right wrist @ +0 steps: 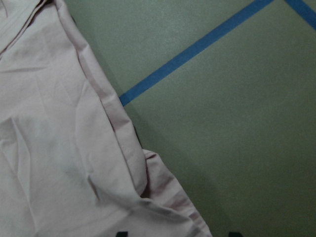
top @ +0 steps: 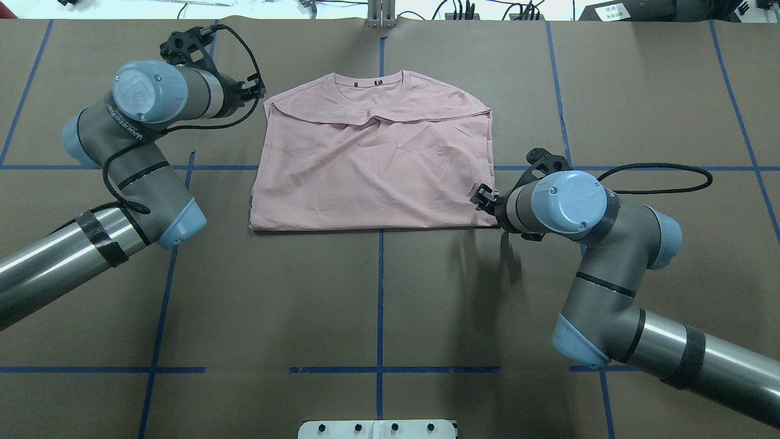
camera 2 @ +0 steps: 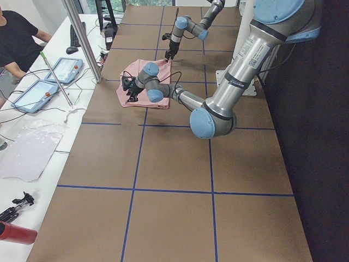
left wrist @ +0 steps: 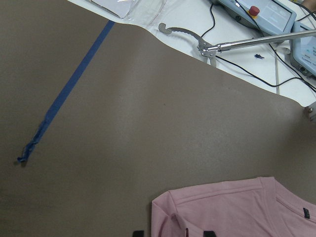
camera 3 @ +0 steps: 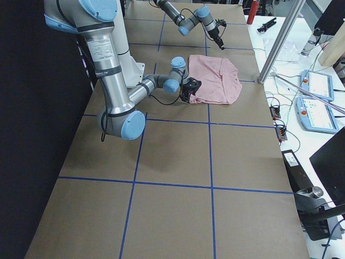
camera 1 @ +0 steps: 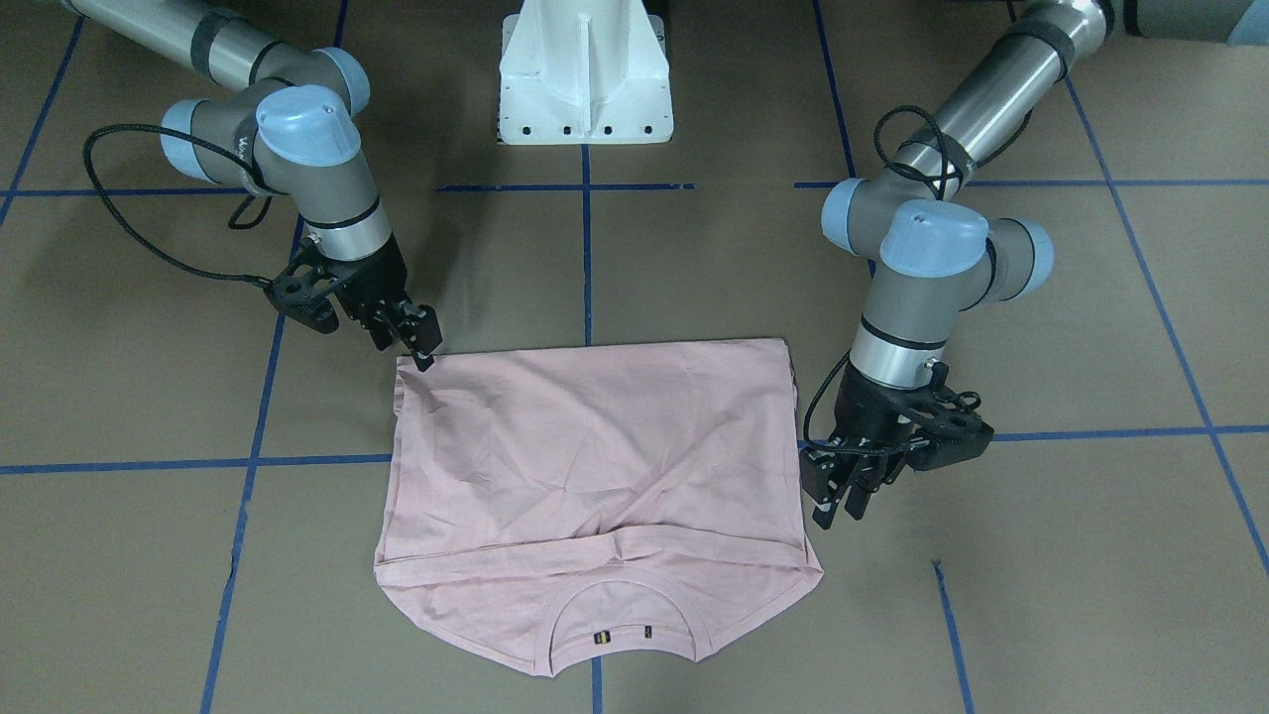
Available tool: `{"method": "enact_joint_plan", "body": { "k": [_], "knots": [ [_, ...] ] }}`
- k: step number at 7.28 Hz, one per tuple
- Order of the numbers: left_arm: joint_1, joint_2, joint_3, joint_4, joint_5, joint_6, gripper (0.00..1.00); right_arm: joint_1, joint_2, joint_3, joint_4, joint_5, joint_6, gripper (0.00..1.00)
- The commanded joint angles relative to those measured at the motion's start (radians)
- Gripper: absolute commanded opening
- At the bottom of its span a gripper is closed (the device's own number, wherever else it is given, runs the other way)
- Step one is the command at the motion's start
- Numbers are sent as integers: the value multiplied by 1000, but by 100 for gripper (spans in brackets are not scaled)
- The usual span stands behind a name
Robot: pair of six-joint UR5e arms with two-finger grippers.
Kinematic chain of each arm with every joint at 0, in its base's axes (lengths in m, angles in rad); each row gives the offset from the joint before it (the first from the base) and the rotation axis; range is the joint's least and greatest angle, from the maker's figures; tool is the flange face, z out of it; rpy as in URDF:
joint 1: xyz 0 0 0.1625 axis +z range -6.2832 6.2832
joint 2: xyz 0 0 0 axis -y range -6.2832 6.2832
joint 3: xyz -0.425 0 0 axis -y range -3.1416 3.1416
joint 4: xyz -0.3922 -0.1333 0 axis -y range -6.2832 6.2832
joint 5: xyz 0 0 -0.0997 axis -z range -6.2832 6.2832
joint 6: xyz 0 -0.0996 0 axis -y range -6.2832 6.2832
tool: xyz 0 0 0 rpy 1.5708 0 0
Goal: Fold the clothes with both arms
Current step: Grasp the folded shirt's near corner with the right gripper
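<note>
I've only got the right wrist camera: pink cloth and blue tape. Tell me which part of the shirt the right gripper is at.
Observer: The right gripper is at the corner of the T-shirt nearest the robot, on its right side.
Operator: Now give me the left gripper.
Observer: The left gripper hangs just beside the opposite edge, up by the collar.
Operator: Report the fold.
Observer: A layer is folded up, its edge lying just short of the collar.
</note>
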Motion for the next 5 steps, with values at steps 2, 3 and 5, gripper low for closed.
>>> {"method": "enact_joint_plan", "body": {
  "k": [2, 3, 5],
  "knots": [
    [-2, 12, -12, 0, 0, 0, 50, -7, -1, -11, 0, -4, -1, 62],
    [-2, 13, -13, 2, 0, 0, 50, -8, -1, -9, -2, -5, -1, 58],
    [0, 35, -33, 0, 0, 0, 50, -7, -1, -3, -3, -13, -1, 0]
  ]
}}
